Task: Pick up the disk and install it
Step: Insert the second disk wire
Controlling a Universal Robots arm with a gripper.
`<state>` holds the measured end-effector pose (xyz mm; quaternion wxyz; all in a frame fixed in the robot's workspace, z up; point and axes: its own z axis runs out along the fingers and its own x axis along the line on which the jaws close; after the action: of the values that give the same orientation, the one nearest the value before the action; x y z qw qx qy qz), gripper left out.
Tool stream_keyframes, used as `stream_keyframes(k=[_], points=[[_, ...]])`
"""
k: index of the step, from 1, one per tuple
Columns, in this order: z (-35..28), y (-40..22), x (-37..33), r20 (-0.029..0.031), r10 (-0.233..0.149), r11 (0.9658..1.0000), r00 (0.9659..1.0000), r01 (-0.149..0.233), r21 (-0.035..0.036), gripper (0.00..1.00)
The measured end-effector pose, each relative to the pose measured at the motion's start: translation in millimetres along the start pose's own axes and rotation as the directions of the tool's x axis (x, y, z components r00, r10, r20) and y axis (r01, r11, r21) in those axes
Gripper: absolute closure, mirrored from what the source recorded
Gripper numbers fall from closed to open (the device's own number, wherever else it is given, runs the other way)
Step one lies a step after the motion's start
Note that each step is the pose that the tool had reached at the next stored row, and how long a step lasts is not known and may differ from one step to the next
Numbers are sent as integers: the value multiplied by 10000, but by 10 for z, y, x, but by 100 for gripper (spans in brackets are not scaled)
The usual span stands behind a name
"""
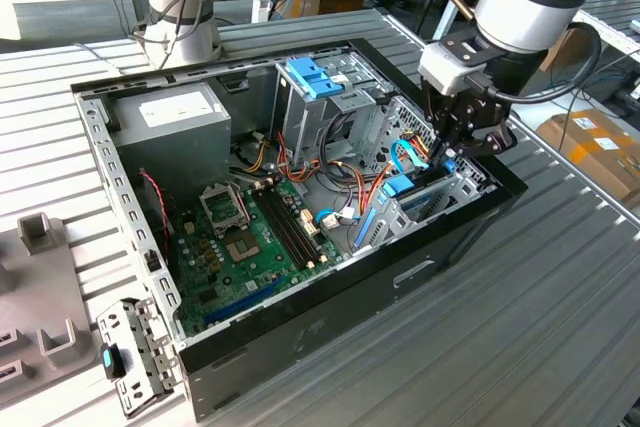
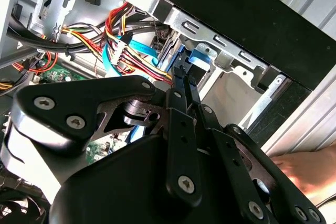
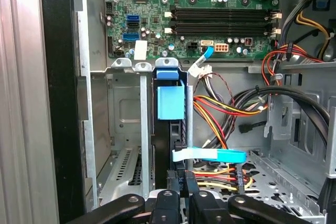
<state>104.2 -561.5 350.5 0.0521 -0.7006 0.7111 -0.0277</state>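
Note:
The disk [image 3: 170,102], grey with a light-blue carrier, stands on edge in a slot of the metal drive bay [image 3: 123,114] at the front corner of the open computer case [image 1: 330,317]. In the exterior view its blue carrier [image 1: 398,187] shows just below my gripper [image 1: 447,159]. In both wrist views my gripper [image 3: 182,179] [image 2: 184,77] is right at the disk's outer edge, its black fingers drawn almost together. I cannot tell whether they pinch a rim of the carrier [image 2: 202,56] or only rest against it.
Bundled wires [image 3: 220,114] and a flat blue cable [image 3: 210,155] run right beside the bay. A tall cage with a blue bracket [image 1: 315,77], the power supply [image 1: 175,112] and the motherboard [image 1: 245,247] fill the case. A hand [image 2: 310,166] is outside the case wall.

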Motion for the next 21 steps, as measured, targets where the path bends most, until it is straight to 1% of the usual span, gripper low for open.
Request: stream_keyframes(k=[18,21], points=[[79,15,3,5,2,10000,10000,-2,0,84],[103,19,4,0,2,10000,10000,-2,0,84]])
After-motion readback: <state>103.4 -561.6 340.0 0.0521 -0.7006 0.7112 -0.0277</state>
